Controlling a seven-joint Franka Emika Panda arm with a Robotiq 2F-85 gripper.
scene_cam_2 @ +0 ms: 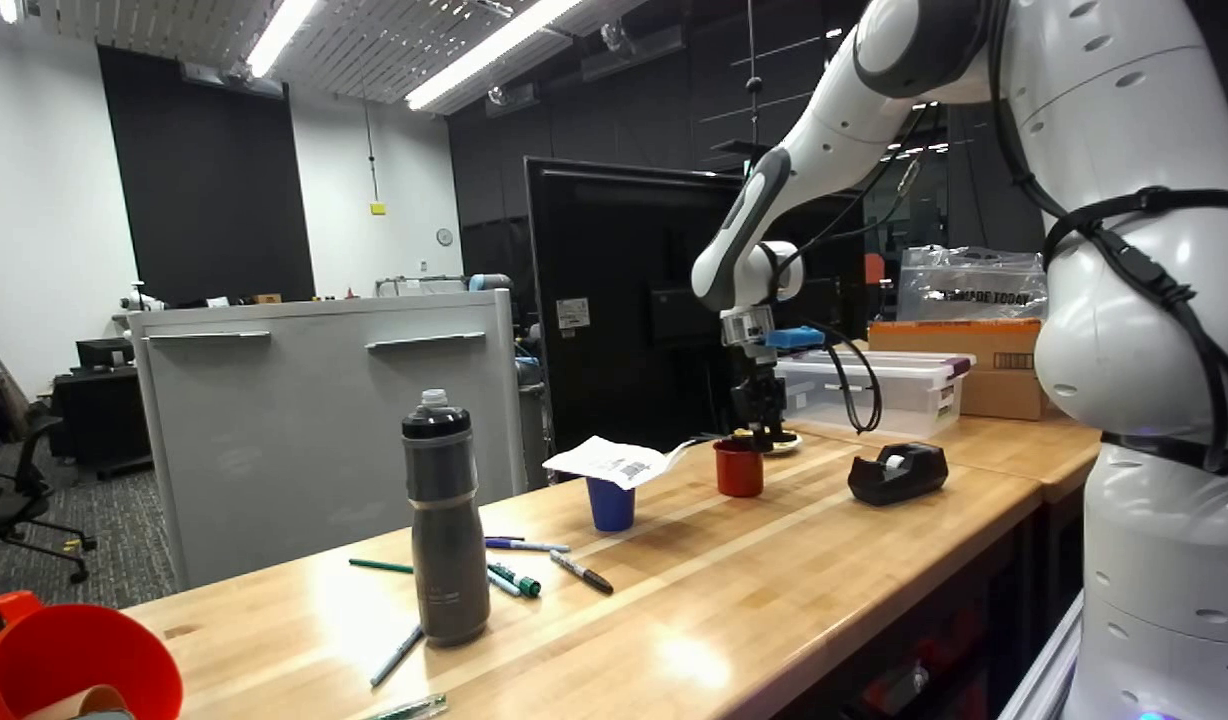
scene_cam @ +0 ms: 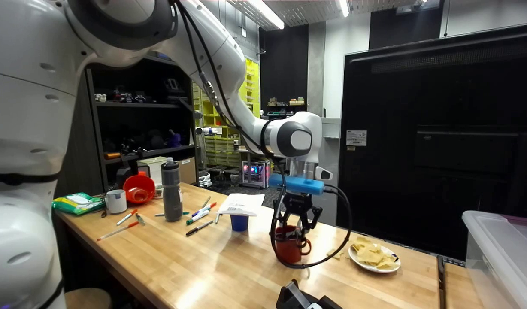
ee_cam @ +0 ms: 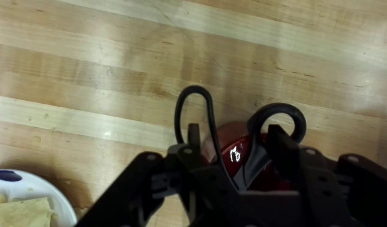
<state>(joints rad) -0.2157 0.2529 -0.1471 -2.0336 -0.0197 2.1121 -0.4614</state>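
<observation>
The scissors stood, blades down, in the mug, which sat upright on the table. Only the wrist view set their black loops clearly apart from the gripper; both exterior views gave a dark cluster at the mug's rim. In the wrist view one loop leaned to eleven o'clock and the other to one, so the long axis ran roughly from twelve, at the loops, to six, where the shanks met; the tips were hidden. The gripper's jaws stood part wide, one by each loop with a gap between; whether either touched a loop could not be told.

The mug's handle showed in an exterior view, pointing to three o'clock. The plate of chips lay at three o'clock from the mug there, but between eight and nine, cut by the frame, in the wrist view. The cup under the paper stood at ten. In an exterior view the dispenser showed whole at three o'clock from the mug, and the bottle stood upright near nine.
</observation>
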